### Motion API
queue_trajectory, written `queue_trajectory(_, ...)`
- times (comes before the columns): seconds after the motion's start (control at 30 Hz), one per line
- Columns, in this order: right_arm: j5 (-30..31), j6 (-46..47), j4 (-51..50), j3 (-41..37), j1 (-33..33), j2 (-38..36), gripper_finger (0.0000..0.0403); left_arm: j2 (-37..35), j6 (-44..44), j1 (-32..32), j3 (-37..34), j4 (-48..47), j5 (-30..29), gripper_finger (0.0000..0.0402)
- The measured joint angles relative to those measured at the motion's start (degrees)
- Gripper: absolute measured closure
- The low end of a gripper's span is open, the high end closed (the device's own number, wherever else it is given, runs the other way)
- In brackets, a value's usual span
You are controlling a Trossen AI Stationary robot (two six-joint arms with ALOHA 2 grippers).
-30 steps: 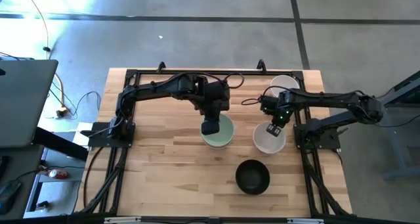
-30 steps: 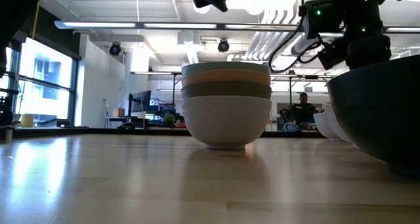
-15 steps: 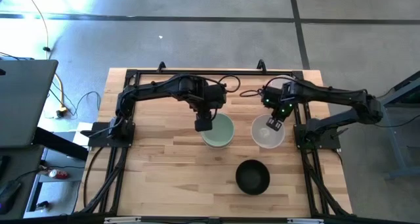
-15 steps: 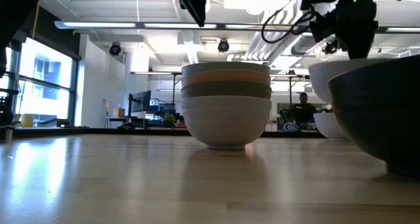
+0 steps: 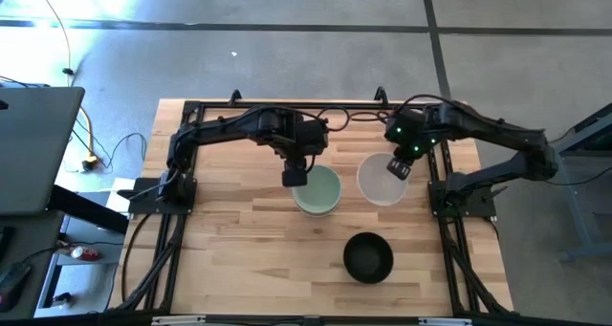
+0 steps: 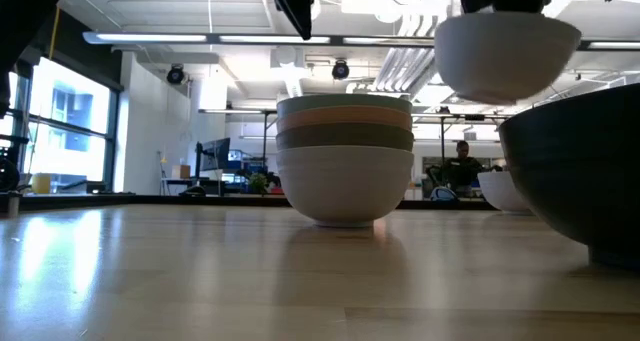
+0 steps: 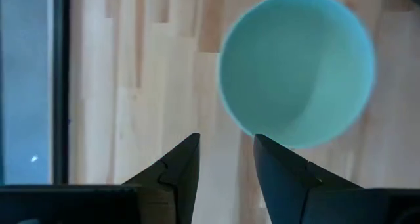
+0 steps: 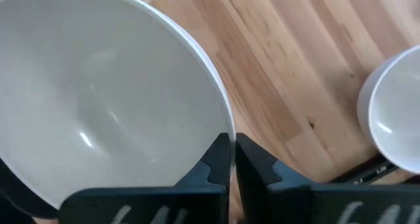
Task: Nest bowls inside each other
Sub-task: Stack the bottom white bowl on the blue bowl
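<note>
Stack (image 5: 316, 189) lies left of our right gripper (image 5: 398, 167), which pinches the white bowl (image 5: 381, 180) by its rim, lifted; our left gripper (image 5: 295, 176) stands open, empty.

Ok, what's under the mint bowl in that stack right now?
Under the mint bowl, the low view shows a peach-orange bowl, an olive green bowl and a white bowl on the table. Only their outer walls show; the insides are covered.
</note>
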Motion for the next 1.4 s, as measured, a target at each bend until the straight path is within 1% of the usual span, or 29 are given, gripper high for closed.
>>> queue_trajectory(0.13,0.0,0.2,0.0,2.3,0.0,0.0,0.0403,-0.1,0.2,0.5,-2.1,0.1,-2.8,0.0266)
queue_trajectory(0.27,0.0,0.2,0.2,3.3,0.0,0.1,0.0403,-2.2,0.1,1.1,-7.4,0.0,-3.1,0.0256)
queue_trajectory(0.4,-0.2,0.2,1.5,3.3,0.2,0.1,0.0403,-6.5,-0.5,1.6,-17.1,0.0,-3.3,0.0246)
queue_trajectory(0.5,-0.3,0.1,2.9,3.3,0.2,0.1,0.0403,-12.3,-2.1,2.2,-25.1,0.7,-3.3,0.0241)
queue_trajectory(0.67,-1.4,-0.2,6.1,3.3,0.2,0.1,0.0403,-25.2,-5.9,2.5,-36.5,11.6,-1.4,0.0238)
queue_trajectory(0.83,-2.9,-0.3,10.3,3.3,0.2,0.1,0.0403,-37.9,-10.1,1.7,-44.2,21.4,-0.8,0.0238)
queue_trajectory(1.0,-4.6,-0.3,14.8,3.3,0.2,1.3,0.0403,-48.3,-12.6,-0.1,-51.6,32.8,-0.3,0.0238)
queue_trajectory(1.1,-5.3,-0.3,16.3,3.3,0.9,3.4,0.0403,-52.5,-14.3,-1.4,-56.8,37.6,-0.3,0.0238)
queue_trajectory(1.2,-5.9,-0.3,17.4,3.3,2.0,6.1,0.0403,-55.1,-16.6,-2.5,-61.5,41.1,-0.6,0.0238)
queue_trajectory(1.3,-7.2,-0.3,19.0,3.2,2.8,8.7,0.0403,-56.0,-18.0,-3.5,-64.9,43.8,-0.8,0.0238)
queue_trajectory(1.4,-8.2,0.2,20.2,3.2,2.9,10.3,0.0403,-56.1,-18.3,-4.7,-66.6,46.1,-0.8,0.0238)
